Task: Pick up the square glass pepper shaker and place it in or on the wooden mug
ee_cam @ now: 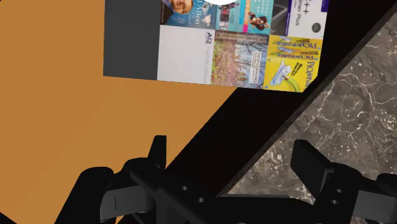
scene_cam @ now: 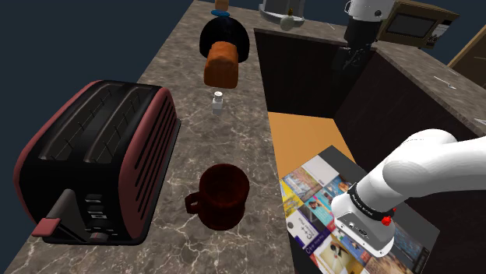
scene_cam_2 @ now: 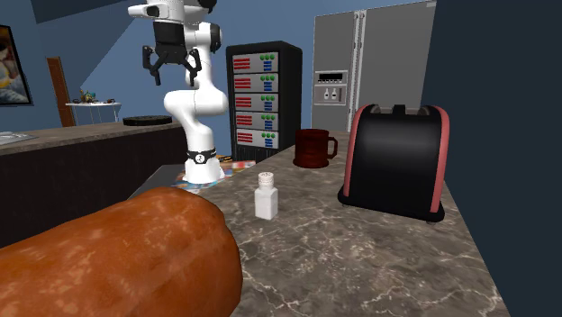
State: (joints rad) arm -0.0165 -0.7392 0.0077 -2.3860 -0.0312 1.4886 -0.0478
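Between my fingers: nothing. My gripper (ee_cam: 232, 143) stands wide open, the two black fingers (ee_cam: 158, 156) well apart with only air between them.
Below me: an orange surface (ee_cam: 57, 95) and a board of printed covers (ee_cam: 242, 57) on it, both set lower than the marble countertop (ee_cam: 356, 108) that runs alongside.
My height: in the second exterior view I hang high over the lower area, well apart from everything on the counter.
Pepper shaker (scene_cam: 218, 103): small and pale with a white cap. It stands upright on the countertop between the loaf of bread (scene_cam: 221, 64) and the mug (scene_cam: 224, 194), touching neither.
Mug: dark red-brown and upright, mouth up, handle toward the toaster (scene_cam: 101, 156), just beside it. Its inside looks empty.
Toaster: black with red sides, beyond the mug from where I hang. It is no part of the job, only something to keep clear of.
Done so far: nothing, as I judge it. The shaker is untouched and the mug holds nothing.
Left to do: all of it. I must cross to the shaker, come down over it, close on its body, lift, carry it to the mug and set it inside.
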